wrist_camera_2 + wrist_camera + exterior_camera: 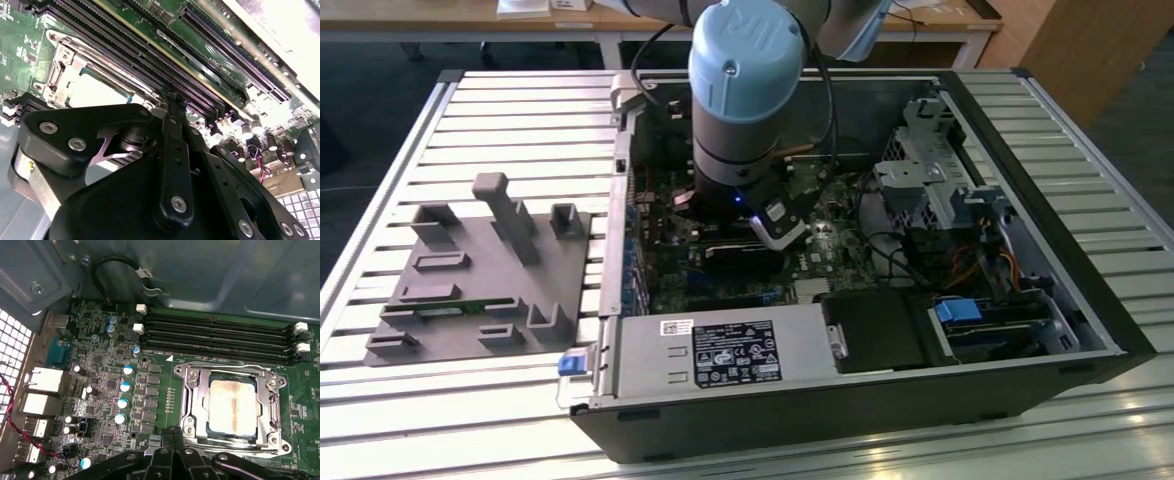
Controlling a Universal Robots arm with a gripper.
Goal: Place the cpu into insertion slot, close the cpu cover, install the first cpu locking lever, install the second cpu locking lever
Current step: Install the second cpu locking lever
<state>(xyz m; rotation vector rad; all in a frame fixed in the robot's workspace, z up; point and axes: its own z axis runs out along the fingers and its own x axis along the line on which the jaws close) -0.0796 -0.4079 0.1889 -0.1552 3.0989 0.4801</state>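
First wrist view shows the gripper, fingers together and holding nothing, just beside the insertion slot, where the cpu already sits under the closed cpu cover, so judging by this, lever work remains.

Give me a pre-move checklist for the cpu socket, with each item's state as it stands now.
1. cpu lying in the insertion slot: ok.
2. cpu cover down over the cpu: ok, it frames the chip.
3. Locking levers latched: cannot tell.
4. gripper at the socket's edge: ok.
5. Gripper holding nothing: ok, its closed tips hold nothing.
6. memory slots free of the gripper: ok.
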